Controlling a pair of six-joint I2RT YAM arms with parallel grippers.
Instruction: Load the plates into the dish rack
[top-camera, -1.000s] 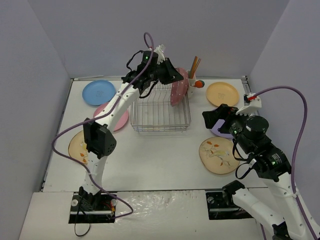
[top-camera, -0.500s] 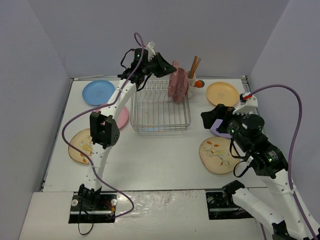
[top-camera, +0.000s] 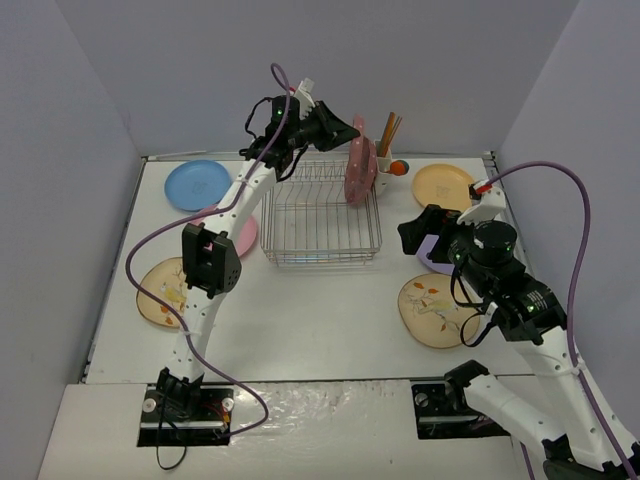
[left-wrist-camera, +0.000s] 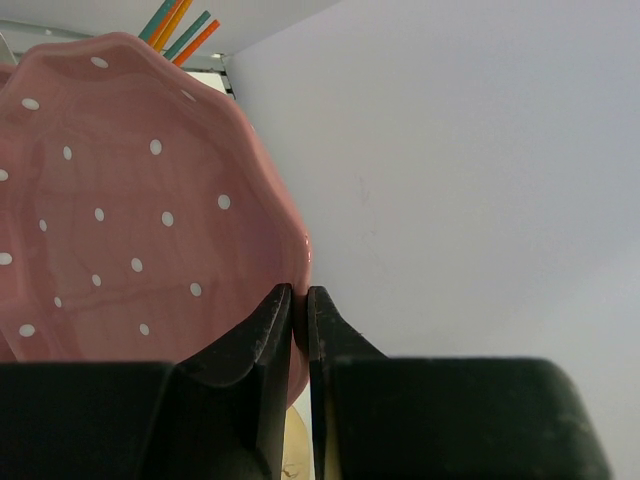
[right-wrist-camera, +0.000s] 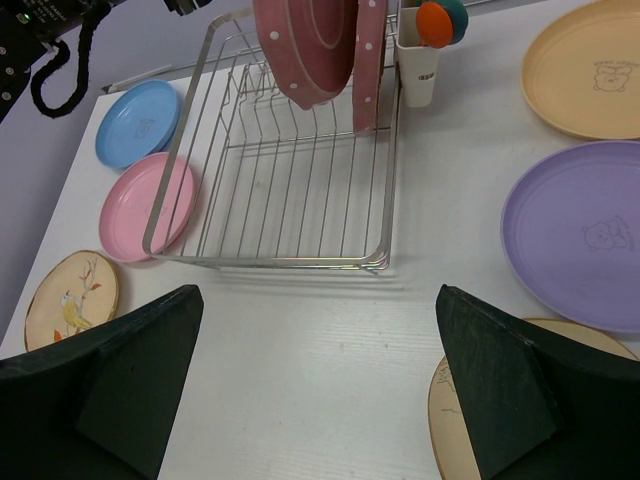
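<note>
A white table fills the frame, the dish rack at upper centre with a dotted pink plate upright at its right end. The left gripper pinches that plate's rim; the right gripper hangs mid-right, fingers spread.

Left tool at dotted plate — upright in rack, lavender plate beneath right tool

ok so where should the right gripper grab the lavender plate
Probably its raised rim on the side toward the dish rack, coming down from above: the lavender plate lies flat and face up, so only the rim gives the right gripper an edge to pinch.
</note>
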